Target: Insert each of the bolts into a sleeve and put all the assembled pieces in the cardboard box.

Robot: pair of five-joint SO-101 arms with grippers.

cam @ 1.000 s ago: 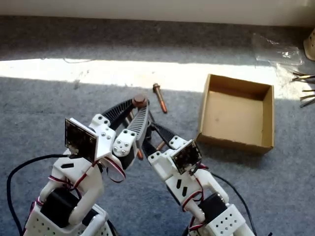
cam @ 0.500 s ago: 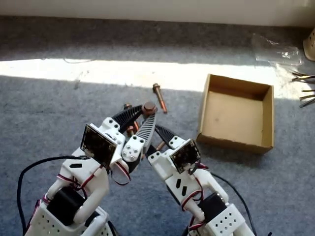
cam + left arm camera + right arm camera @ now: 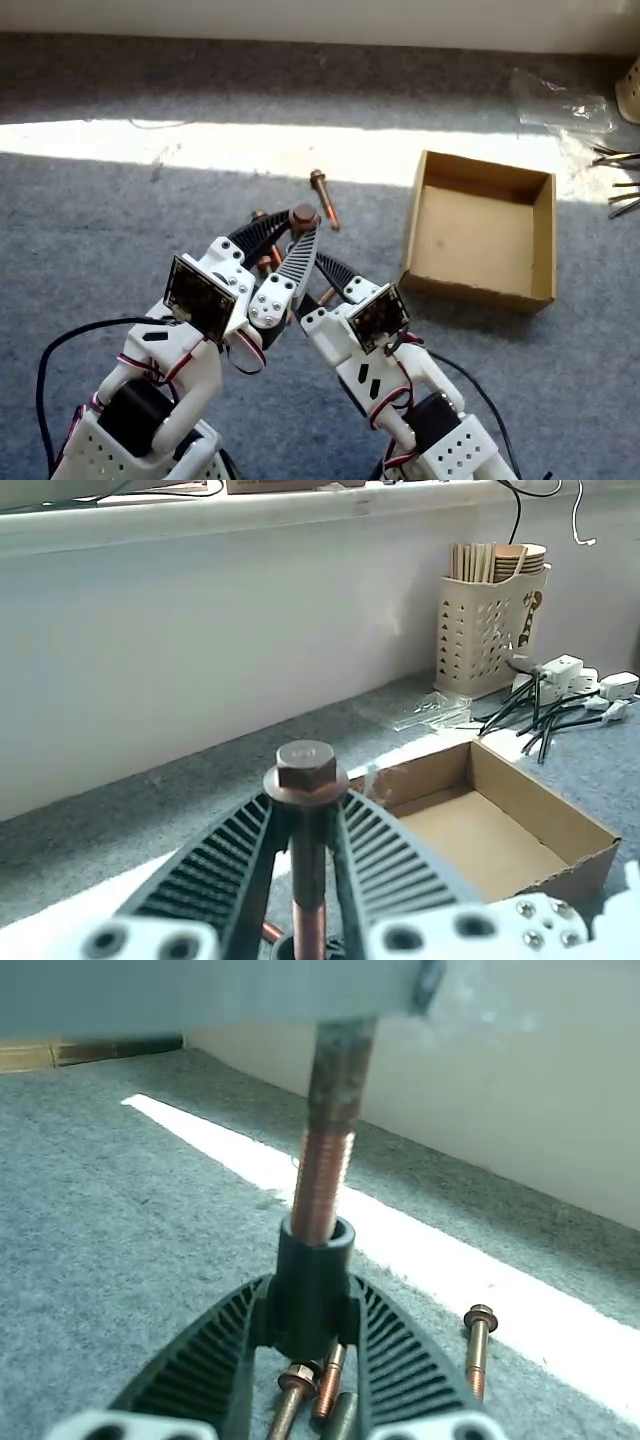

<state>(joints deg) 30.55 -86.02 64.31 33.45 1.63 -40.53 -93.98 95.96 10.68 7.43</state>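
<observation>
Gripping copper bolt (image 3: 305,765) w/ left gripper (image 3: 307,815), black sleeve (image 3: 315,1260) w/ right gripper (image 3: 312,1310), over grey carpet (image 3: 90,230) w/ sunlit strip (image 3: 220,145), white wall (image 3: 150,630) behind.

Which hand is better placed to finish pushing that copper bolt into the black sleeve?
Left, probably. The left hand grips the bolt upright just under its head, its thread already in the mouth of the sleeve; the right hand holds the sleeve below.
</observation>
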